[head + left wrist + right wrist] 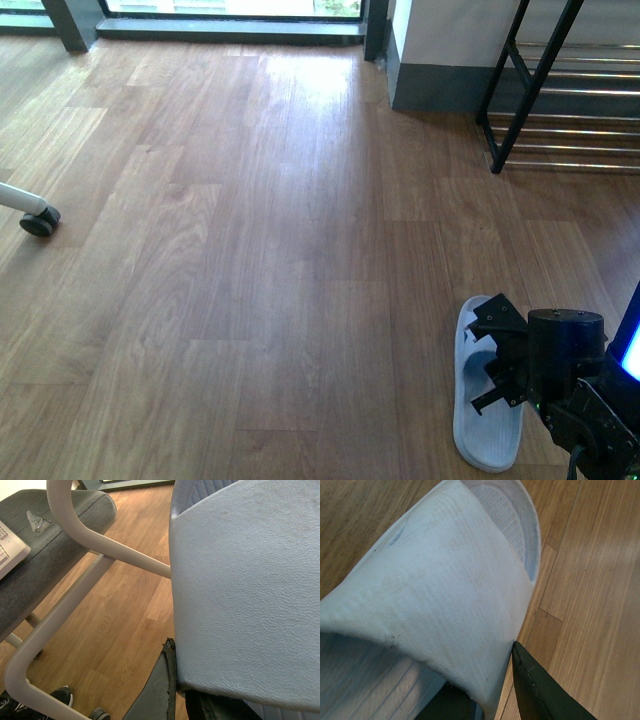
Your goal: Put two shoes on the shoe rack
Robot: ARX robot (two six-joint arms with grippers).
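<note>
Right pincer (487, 357) straddling sandal (487, 432) strap, on floor (250, 250)

I see brown wood-plank laminate floor (280, 250) w/ window glare at far end. Flat on it, bottom right: one pale blue-white rubber slide sandal (485, 435). Black-framed shoe rack w/ silver bars (535, 85) stands top right; black caster wheel (39, 222) at left edge

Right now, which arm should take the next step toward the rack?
Right: the right gripper is at the sandal strap, and the shoe rack stands ahead on that side. The left arm is out of front view.
</note>
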